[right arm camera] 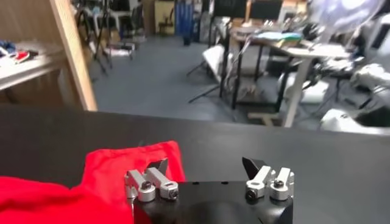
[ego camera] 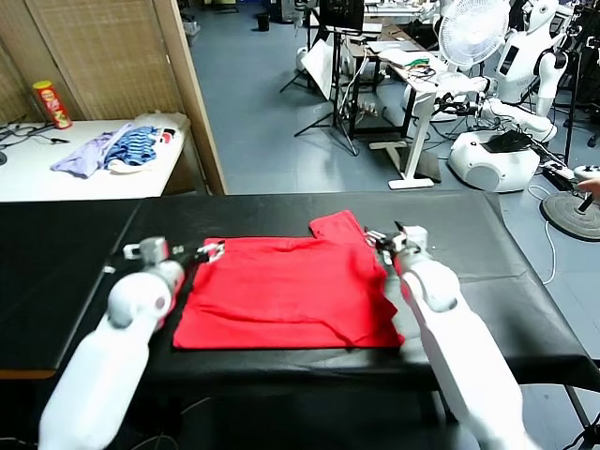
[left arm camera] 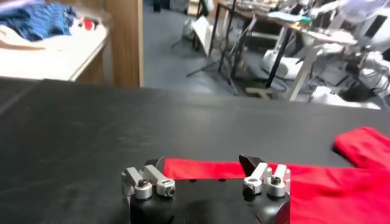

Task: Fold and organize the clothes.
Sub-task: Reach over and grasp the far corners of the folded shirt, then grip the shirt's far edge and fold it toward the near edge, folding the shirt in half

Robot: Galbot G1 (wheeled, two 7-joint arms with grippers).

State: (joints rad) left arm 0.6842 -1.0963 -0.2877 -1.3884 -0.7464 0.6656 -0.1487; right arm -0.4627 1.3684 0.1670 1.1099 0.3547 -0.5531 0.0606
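Red T-shirt (ego camera: 286,291), soft cotton, folded rectangle, matte black table (ego camera: 487,253)

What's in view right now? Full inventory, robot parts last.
bright red short-sleeved cotton T-shirt: 1, red, spread flat mid-table, one sleeve sticking out at its far right corner.
black cloth-covered table: 1, black, directly before the robot, under the shirt.
lilac and blue-striped garments heap: 1 heap, lilac and blue, on the white side table far left.
white side table: 1, white, far left.
red snack can: 1, red and yellow, upright on the side table.
white standing fan: 1, white, far right background.
left gripper: 1, open, at the shirt's left edge.
right gripper: 1, open, at the shirt's far right corner by the sleeve.
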